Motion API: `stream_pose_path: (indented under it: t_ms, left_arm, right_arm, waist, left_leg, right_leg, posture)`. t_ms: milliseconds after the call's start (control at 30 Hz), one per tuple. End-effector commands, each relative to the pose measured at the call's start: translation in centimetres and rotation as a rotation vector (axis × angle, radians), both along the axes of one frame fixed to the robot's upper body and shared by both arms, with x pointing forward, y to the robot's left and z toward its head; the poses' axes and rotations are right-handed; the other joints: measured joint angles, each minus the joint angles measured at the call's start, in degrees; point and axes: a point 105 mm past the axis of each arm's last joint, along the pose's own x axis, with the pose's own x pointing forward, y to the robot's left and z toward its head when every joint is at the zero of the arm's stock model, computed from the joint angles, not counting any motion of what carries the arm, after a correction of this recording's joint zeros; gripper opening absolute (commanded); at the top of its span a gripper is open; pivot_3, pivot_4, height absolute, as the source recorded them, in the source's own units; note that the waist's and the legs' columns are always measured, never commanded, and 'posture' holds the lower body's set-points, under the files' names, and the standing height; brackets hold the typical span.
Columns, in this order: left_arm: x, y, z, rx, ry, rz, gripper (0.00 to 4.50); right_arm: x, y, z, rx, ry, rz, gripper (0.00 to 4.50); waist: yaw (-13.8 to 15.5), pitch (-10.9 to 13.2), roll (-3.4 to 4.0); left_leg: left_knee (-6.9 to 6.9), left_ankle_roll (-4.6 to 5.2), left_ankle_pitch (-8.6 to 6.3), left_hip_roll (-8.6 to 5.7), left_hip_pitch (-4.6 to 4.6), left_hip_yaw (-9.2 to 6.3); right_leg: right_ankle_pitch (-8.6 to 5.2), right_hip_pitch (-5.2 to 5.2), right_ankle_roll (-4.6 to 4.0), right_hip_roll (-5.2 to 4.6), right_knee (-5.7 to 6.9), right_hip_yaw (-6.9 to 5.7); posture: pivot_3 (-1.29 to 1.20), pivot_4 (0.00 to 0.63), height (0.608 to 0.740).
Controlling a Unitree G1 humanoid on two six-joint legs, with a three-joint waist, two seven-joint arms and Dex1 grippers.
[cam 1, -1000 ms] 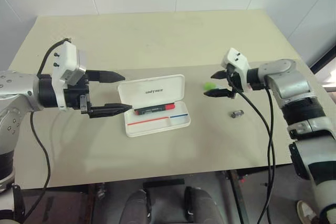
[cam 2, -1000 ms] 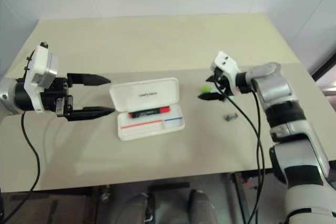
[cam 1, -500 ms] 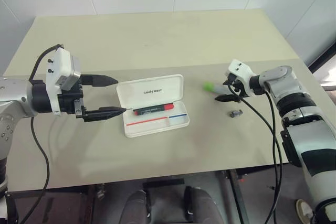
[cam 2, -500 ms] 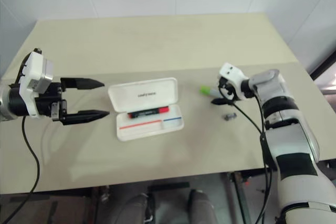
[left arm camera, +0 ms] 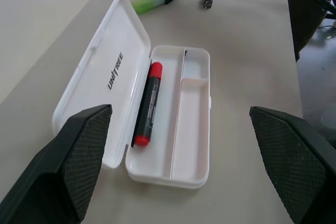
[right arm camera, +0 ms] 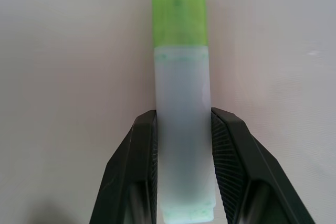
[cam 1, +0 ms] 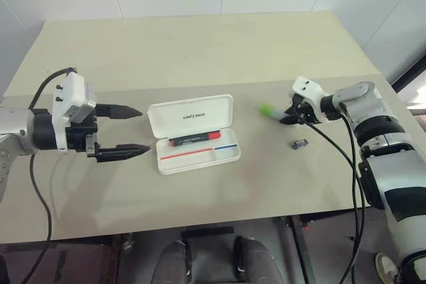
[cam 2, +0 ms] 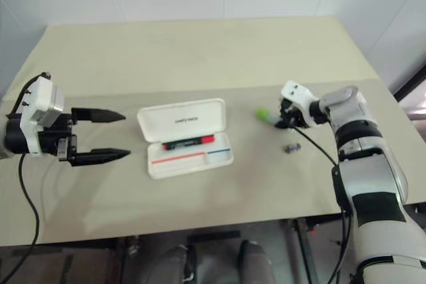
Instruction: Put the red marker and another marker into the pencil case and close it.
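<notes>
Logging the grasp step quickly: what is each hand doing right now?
Left hand: open, empty, beside the pencil case.
Right hand: closed on the green marker.

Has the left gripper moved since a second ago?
Yes. The left gripper has backed away from the pencil case, toward the robot's left; a strip of table now separates its tips from the case.

"UNITREE" in dark caps, printed inside the open lid of the pencil case (left arm camera: 113, 72); no other legible txt.
</notes>
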Motion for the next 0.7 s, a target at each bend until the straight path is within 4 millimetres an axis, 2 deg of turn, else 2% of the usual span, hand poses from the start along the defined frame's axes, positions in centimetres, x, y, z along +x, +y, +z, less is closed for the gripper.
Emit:
stream_pose_path:
  t_ms: [33, 167, 333, 400, 533, 700]
  left_arm:
    - [-0.4, 1.7, 0.9, 0.033, -0.037, 0.01, 4.5]
    - [-1.0, 2.7, 0.2, 0.071, -0.013, -0.01, 4.5]
    - [-1.1, 3.2, -0.3, 0.097, -0.027, -0.02, 4.5]
    - [-0.9, 3.2, -0.5, 0.112, -0.03, -0.024, 4.5]
    - [-0.6, 2.9, -0.7, 0.13, -0.048, -0.042, 4.5]
    - [-0.3, 3.0, -0.9, 0.165, -0.061, -0.044, 4.5]
  right_arm:
    - [-0.8, 0.1, 1.0, 0.0, -0.004, 0.079, 1.07]
    - [-2.7, 2.3, 2.8, 0.004, -0.027, 0.265, 1.07]
    - [-7.8, 7.1, 5.6, -0.009, -0.106, 0.531, 1.07]
    - [-9.3, 8.8, 6.2, 0.003, -0.134, 0.587, 1.07]
    - [-11.1, 12.4, 6.6, 0.011, -0.181, 0.683, 1.07]
    - [-11.3, 15.3, 6.4, 0.026, -0.2, 0.711, 1.07]
  waist:
    - [-0.01, 0.01, 0.01]
    - [0.0, 0.04, 0.07]
    - [0.19, 0.08, 0.13]
    - [0.17, 0.08, 0.14]
    - [0.29, 0.07, 0.11]
    - [0.28, 0.06, 0.1]
  left_leg:
    - [0.0, 0.0, 0.0, 0.0, 0.0, 0.0]
    - [0.01, 0.0, -0.01, 0.01, 0.0, 0.02]
    - [0.04, -0.02, -0.03, 0.08, -0.02, 0.03]
    - [0.07, -0.05, -0.06, 0.13, -0.01, 0.03]
    - [0.13, -0.03, -0.09, 0.15, 0.0, 0.03]
    - [0.13, -0.01, -0.11, 0.15, -0.02, 0.05]
  right_leg:
    - [0.0, 0.0, 0.0, 0.0, 0.0, 0.0]
    - [0.0, -0.02, 0.0, 0.01, 0.02, 0.0]
    - [0.0, -0.06, 0.0, 0.03, 0.07, 0.0]
    - [-0.01, -0.06, -0.02, 0.09, 0.08, 0.0]
    - [-0.01, -0.04, -0.03, 0.1, 0.09, -0.01]
    - [-0.01, -0.05, -0.03, 0.09, 0.09, -0.01]
  posture:
    - [0.0, 0.15, 0.74]
    - [0.0, 0.15, 0.74]
    - [0.0, 0.15, 0.74]
    - [0.0, 0.15, 0.74]
    - [0.0, 0.15, 0.74]
    - [0.0, 0.15, 0.74]
